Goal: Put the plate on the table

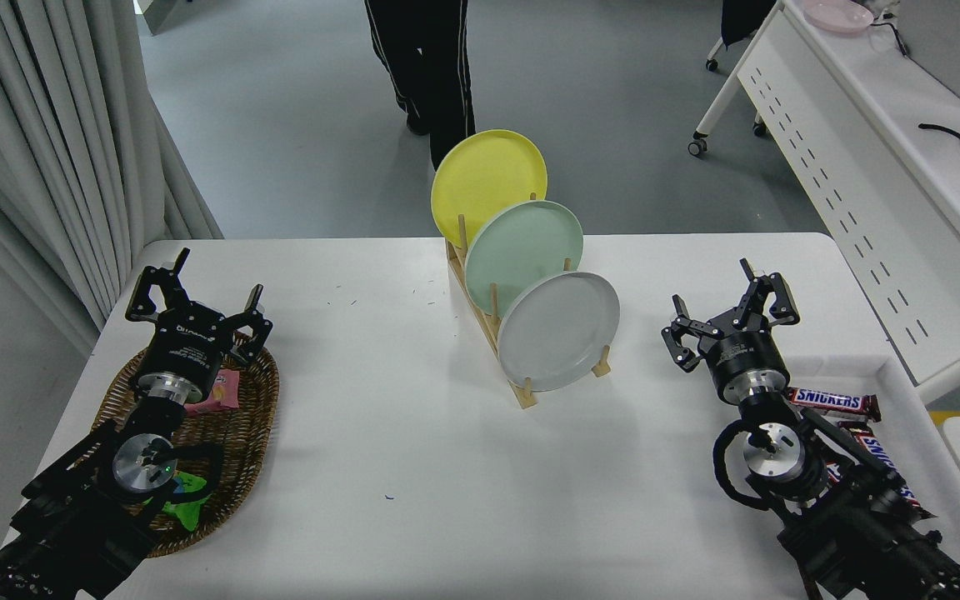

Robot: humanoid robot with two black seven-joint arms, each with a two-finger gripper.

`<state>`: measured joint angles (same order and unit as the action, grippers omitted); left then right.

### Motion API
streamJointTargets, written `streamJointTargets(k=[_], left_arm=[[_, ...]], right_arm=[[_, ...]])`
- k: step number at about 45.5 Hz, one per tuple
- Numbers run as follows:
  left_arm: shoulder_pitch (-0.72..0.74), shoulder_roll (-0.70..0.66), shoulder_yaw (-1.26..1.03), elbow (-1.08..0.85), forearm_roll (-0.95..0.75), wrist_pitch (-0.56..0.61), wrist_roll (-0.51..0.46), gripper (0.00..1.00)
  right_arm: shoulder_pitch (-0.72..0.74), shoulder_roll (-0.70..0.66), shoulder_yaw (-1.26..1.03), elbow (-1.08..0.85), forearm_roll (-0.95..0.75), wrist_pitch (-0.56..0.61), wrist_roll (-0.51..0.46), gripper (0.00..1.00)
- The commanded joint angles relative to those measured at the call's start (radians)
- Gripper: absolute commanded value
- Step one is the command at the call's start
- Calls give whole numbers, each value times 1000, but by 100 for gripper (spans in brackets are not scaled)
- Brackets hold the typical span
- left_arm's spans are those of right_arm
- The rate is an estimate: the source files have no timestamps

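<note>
The light grey plate (pixel 559 331) stands on edge in the front slot of a wooden rack (pixel 492 333) at the middle of the white table (pixel 413 450). A mint green plate (pixel 523 250) and a yellow plate (pixel 488 177) stand behind it in the same rack. My right gripper (pixel 732 310) is open and empty, a hand's width to the right of the grey plate, above the table. My left gripper (pixel 197 292) is open and empty, parked at the lower left over a wicker basket (pixel 234 454).
Two Snickers bars (pixel 834 402) lie at the right by my right arm. The basket holds a pink packet (pixel 220 390) and a green one (pixel 184 492). A person's legs (pixel 426 58) are beyond the far edge. A white perforated desk (pixel 863 175) stands at the right.
</note>
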<state>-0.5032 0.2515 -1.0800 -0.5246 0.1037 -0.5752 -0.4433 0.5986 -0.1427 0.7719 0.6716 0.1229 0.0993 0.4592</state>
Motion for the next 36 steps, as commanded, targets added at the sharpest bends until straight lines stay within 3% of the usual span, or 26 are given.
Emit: streamJointTargets(k=[1,15,24,36], left_arm=[[0,0,-1,0,1,0,0,100],[0,0,0,0,1,0,0,100],[0,0,0,0,-1,0,0,100],[0,0,-1,0,-1,0,0,100]], right_arm=[[111,-58,-339,34,192,-101,-2,99],[193,-162,-471,152,202,-128,-2,99],[325,-261,-741,279,205,-128,-2,99],[460,-330,-853,482,218,-131,-1,99]])
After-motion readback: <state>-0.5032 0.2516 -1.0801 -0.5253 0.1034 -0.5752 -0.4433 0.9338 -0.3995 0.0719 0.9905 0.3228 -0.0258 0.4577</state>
